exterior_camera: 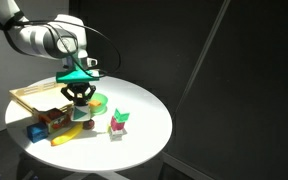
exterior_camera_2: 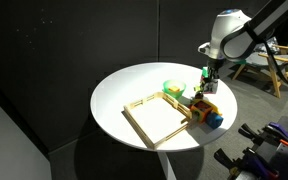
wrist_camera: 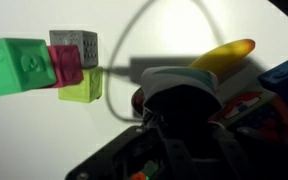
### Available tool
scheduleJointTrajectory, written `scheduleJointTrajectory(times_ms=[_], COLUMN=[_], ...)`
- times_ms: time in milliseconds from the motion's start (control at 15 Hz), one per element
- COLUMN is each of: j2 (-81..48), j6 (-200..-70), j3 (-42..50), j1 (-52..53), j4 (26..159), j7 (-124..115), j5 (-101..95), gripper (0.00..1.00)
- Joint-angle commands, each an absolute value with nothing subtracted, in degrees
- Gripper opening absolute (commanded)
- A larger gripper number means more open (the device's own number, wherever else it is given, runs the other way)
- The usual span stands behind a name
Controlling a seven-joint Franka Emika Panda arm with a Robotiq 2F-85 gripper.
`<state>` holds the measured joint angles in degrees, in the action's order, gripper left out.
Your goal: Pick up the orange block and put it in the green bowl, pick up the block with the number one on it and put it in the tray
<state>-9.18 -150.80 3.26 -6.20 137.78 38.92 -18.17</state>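
Note:
My gripper (exterior_camera: 79, 97) hangs low over the table beside the green bowl (exterior_camera: 100, 101), which also shows in an exterior view (exterior_camera_2: 172, 90). In the wrist view the gripper's dark body (wrist_camera: 179, 130) hides its jaws. A small dark-red round piece lies just below the gripper; I cannot tell whether the jaws touch it. The block with the number one (wrist_camera: 74, 45), grey-faced with dark marks, stands by the pink-and-green block (wrist_camera: 29, 65). The wooden tray (exterior_camera: 36, 96) lies at the table's far side from them and also shows in an exterior view (exterior_camera_2: 156, 120).
A yellow banana-shaped toy (wrist_camera: 224, 55), a blue block (exterior_camera: 34, 130) and a multicoloured block (exterior_camera: 54, 118) lie close to the gripper. A lime block (wrist_camera: 82, 85) sits by the pink one. The round white table's edge (exterior_camera: 154, 140) is near.

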Motion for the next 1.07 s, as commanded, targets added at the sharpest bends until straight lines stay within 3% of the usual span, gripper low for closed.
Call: scheduleJointTrajectory(times_ms=[0,1000], j2=[-10.0,-12.7], j6=[-150.0,-149.0], j3=[1.3,-6.9], j1=[-5.5,-3.4], j4=[135.1,129.3], j7=[43.9,71.2], j5=[-17.3,-10.6], gripper=[0.06,0.06])
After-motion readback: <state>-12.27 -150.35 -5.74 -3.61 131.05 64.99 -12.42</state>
